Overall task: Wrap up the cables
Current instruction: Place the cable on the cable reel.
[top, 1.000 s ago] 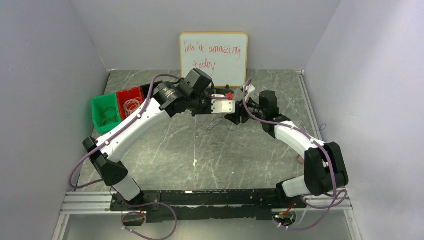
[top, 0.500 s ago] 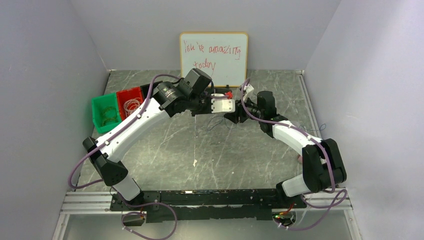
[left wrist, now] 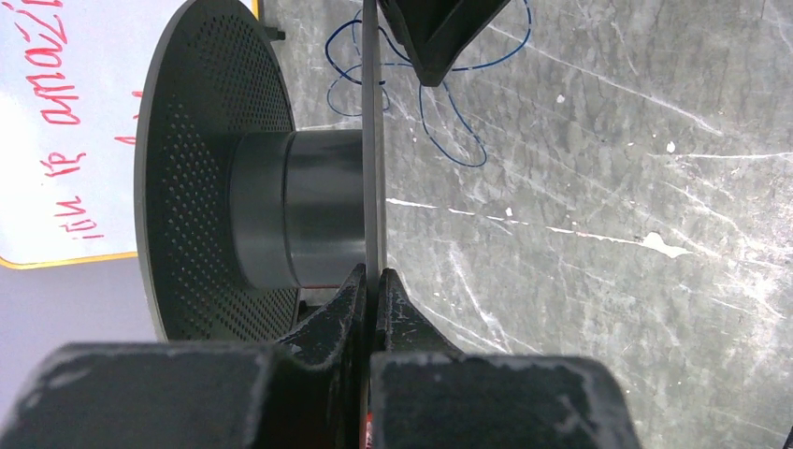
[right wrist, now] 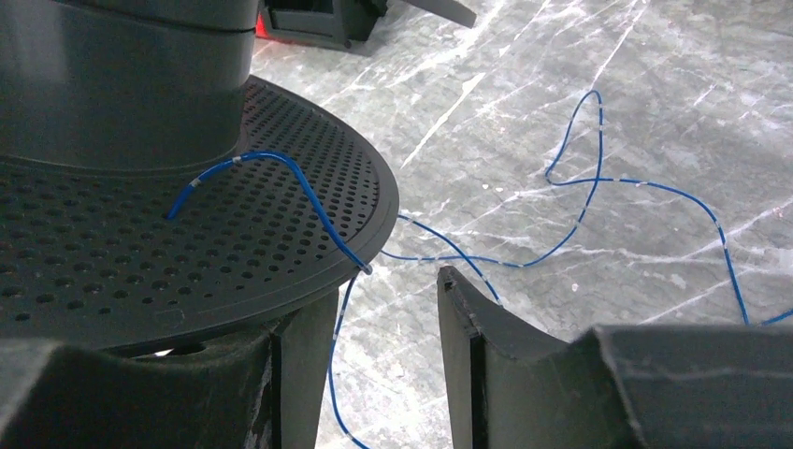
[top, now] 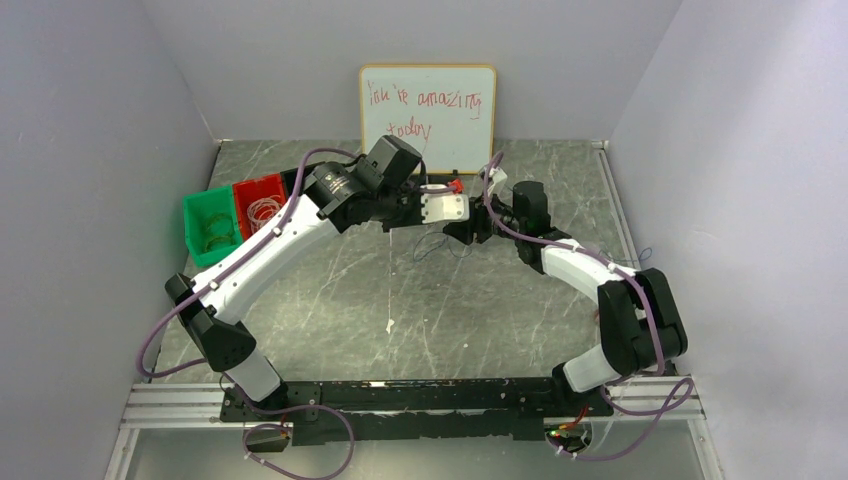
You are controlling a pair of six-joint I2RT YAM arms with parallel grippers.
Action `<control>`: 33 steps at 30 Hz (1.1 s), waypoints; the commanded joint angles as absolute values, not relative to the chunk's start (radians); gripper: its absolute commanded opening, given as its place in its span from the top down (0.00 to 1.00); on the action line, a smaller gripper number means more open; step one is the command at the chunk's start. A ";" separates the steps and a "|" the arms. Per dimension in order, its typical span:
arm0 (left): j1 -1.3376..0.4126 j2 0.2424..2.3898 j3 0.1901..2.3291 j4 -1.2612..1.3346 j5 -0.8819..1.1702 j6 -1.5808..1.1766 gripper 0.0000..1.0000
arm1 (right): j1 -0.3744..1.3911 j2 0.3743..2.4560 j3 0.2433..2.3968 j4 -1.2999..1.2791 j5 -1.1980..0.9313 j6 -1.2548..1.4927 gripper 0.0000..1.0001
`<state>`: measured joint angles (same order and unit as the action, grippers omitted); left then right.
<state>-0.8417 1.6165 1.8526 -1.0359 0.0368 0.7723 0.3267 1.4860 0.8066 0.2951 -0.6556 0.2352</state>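
The left gripper (left wrist: pixel 371 285) is clamped tight on the thin rim of one flange of a black perforated spool (left wrist: pixel 299 206). It holds the spool off the table (right wrist: pixel 561 75) with the flange edge-on to its own camera and the grey hub lying crosswise. The right gripper (right wrist: pixel 382 292) sits just beside and below that flange. Its jaws stand partly apart with a clear gap between them and close on nothing. The blue cable (right wrist: pixel 266 155) has one end resting on the perforated face of the flange near the hub. From there it arches up, slides over the flange rim, and drops straight down into the gap between the right gripper's jaws, far closer to the finger (right wrist: pixel 309 365) next to the spool than to the other one. It may brush that finger, but the view is too tight to be sure. Below the gripper the rest of the cable trails away from the spool across the table in loose bends and a small loop. The strand in the gap runs roughly along the length of the fingers rather than across them. The right arm is plainly the nearer one to it, and the left has its grip taken up by the spool. In my judgement the next move turns on this: the right jaws need only close where they are to catch the strand, then carry it around the hub, whose axis lies across the left gripper's fingers.
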 commanded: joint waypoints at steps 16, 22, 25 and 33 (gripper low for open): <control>-0.843 1.603 1.947 -0.999 0.192 0.727 0.97 | 0.310 1.502 0.861 0.427 -0.705 0.277 0.87; -0.838 1.588 1.928 -1.004 0.179 0.753 0.98 | 0.280 1.458 0.884 0.310 -0.705 0.152 0.97; -0.836 1.580 1.918 -1.016 0.178 0.773 0.97 | 0.273 1.429 0.925 0.178 -0.669 0.027 0.98; -0.836 1.575 1.908 -1.067 0.210 0.814 0.97 | 0.274 1.371 1.016 -0.110 -0.702 -0.324 0.98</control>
